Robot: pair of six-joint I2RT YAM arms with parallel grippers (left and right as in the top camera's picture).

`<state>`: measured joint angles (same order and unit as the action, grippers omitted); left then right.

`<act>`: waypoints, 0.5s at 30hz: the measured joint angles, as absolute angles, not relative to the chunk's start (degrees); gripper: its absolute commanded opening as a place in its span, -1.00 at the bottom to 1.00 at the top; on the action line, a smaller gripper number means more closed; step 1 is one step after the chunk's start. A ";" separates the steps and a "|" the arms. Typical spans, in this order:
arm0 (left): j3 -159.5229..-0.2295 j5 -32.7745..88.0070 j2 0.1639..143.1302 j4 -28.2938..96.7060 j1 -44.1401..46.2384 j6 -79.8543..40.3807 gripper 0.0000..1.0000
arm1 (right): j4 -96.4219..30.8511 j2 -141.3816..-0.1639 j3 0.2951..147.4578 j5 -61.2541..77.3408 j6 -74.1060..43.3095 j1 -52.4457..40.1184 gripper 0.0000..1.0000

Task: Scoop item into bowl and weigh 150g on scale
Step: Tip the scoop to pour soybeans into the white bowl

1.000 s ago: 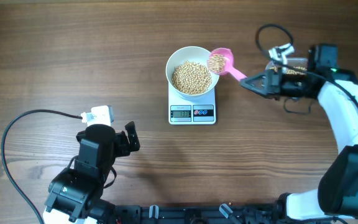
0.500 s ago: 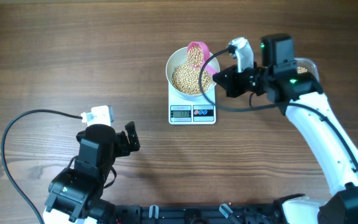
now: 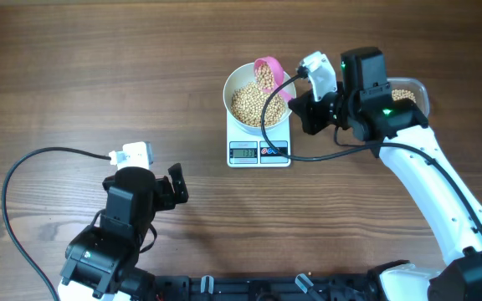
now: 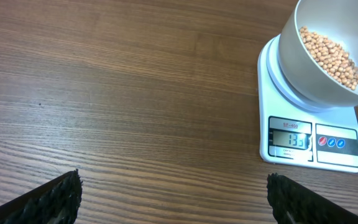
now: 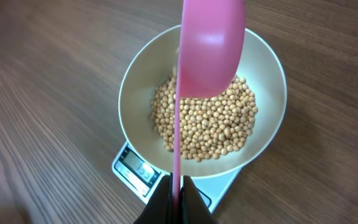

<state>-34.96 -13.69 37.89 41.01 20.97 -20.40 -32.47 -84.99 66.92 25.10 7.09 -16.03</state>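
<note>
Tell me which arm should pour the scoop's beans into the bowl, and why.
Right. The right tool is shut on the pink scoop, which is tilted over the bowl on the scale. The left tool is open, holds nothing, and sits well away from the scale.

Overhead: fixed high, straight down, whole table (image 3: 99,67) in frame. Left wrist: low, oblique across wood toward scale (image 4: 309,140), mid-distance. Right wrist: close, steep down along pink scoop (image 5: 210,50) into bowl (image 5: 135,106). Shared by all three: bowl on scale.
</note>
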 measured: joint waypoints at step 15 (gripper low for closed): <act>-34.96 -13.69 37.87 41.01 20.97 -20.40 1.00 | -35.11 -85.01 66.92 20.01 18.41 -16.03 -0.91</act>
<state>-34.96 -13.69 37.87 41.01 20.97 -20.40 -35.11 -85.01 66.92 20.01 18.41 -16.03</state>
